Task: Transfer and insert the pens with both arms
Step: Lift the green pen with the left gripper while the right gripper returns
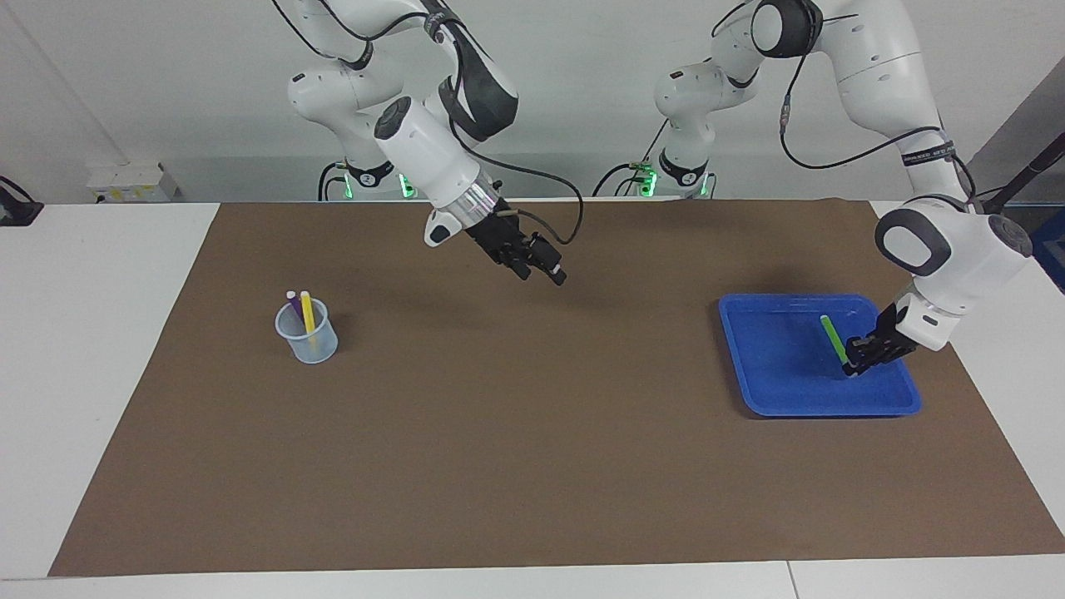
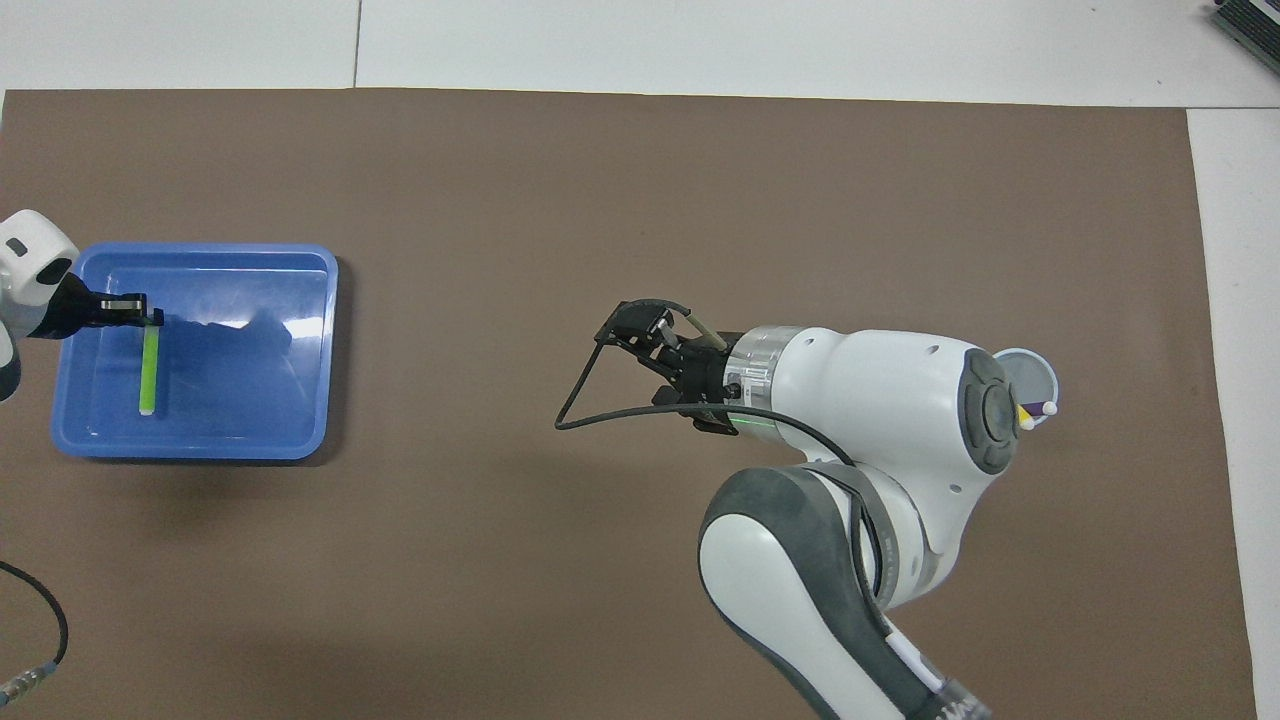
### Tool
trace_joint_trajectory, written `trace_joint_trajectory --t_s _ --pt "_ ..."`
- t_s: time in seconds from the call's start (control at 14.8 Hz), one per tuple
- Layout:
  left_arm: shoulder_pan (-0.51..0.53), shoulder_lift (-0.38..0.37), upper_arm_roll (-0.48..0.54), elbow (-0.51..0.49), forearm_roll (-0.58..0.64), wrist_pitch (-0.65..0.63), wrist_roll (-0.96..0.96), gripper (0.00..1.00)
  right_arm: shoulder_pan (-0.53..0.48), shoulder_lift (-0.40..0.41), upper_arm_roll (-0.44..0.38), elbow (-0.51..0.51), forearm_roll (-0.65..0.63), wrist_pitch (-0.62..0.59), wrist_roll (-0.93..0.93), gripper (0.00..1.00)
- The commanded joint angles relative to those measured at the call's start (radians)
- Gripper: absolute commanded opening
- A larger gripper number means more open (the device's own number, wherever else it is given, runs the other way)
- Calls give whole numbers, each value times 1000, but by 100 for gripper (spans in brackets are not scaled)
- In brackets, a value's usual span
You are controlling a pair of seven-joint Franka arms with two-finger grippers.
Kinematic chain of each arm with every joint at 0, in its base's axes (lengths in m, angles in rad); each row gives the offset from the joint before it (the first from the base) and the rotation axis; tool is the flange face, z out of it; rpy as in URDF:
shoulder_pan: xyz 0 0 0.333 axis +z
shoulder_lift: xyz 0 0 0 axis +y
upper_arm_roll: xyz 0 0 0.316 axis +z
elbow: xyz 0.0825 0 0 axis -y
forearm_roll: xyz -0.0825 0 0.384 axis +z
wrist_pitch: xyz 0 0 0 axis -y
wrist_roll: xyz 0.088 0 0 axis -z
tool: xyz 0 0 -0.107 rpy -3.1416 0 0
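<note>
You see the green pen (image 1: 833, 338) lying nearly flat in the blue tray (image 1: 782, 391) at the right of the facing view, its free end pointing toward the upper left of the frame and its other end pinched in the closed left end effector (image 1: 854, 367). The clear cup (image 1: 309, 341) at middle left holds the yellow pen (image 1: 307, 310) and purple pen (image 1: 294, 305), standing nearly upright. The right end effector (image 1: 542, 271) hangs over bare brown mat (image 1: 516, 433) at upper centre, open wide and holding nothing.
</note>
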Motion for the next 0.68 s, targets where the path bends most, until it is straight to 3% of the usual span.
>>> trace_joint_trajectory --t_s 0.0,0.61 --pt "-24 -4 -4 28 -29 -55 -112 0 0 0 1 -2 27 17 2 100" --pt "-136 -106 -4 29 -257 -86 -661 0 0 0 1 -2 27 17 2 100"
